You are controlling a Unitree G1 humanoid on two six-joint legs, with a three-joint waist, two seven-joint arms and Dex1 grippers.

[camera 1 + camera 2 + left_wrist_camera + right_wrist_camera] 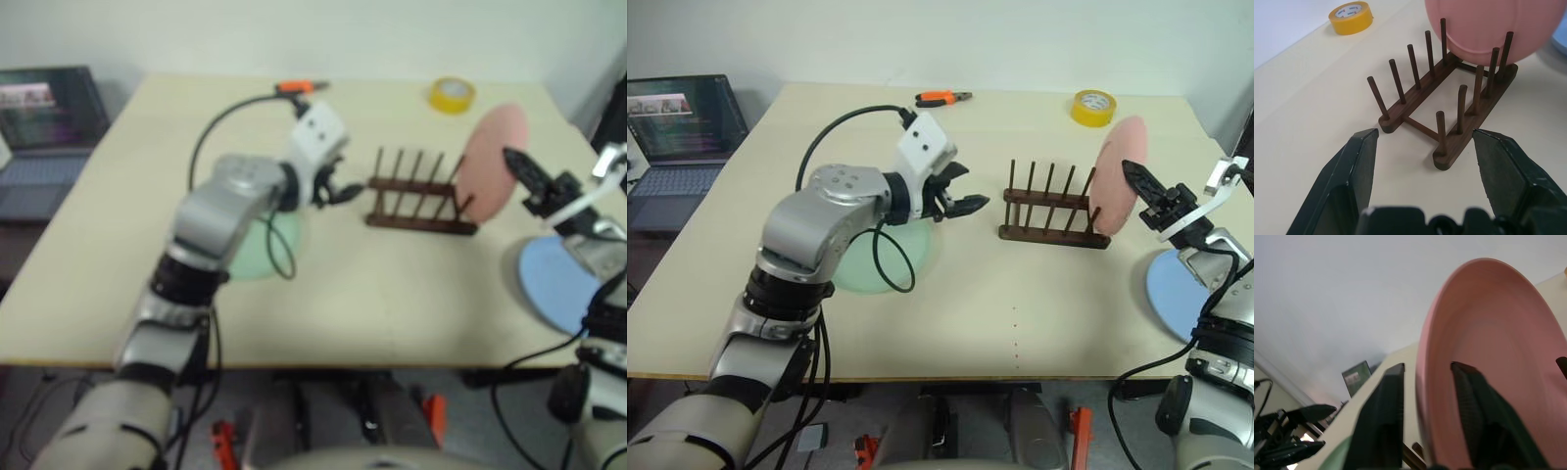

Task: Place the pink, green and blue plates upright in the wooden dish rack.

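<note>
The right pincer (1144, 184) is straddling the pink plate (1115, 176)'s rim, fingers spreading, the plate standing in the wooden dish rack (1053, 217)'s right end slot; back straight off, avoiding tipping it. The left pincer (960, 191) is hovering spread.

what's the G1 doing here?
Racking plates. The pink plate stands upright in the right-end slot of the rack. The right gripper is at its rim, fingers either side of the edge with a gap showing, apparently letting go. The left gripper is open, empty, at the rack's other end. The green plate lies flat under the left arm; the blue plate lies flat at the right.
</note>
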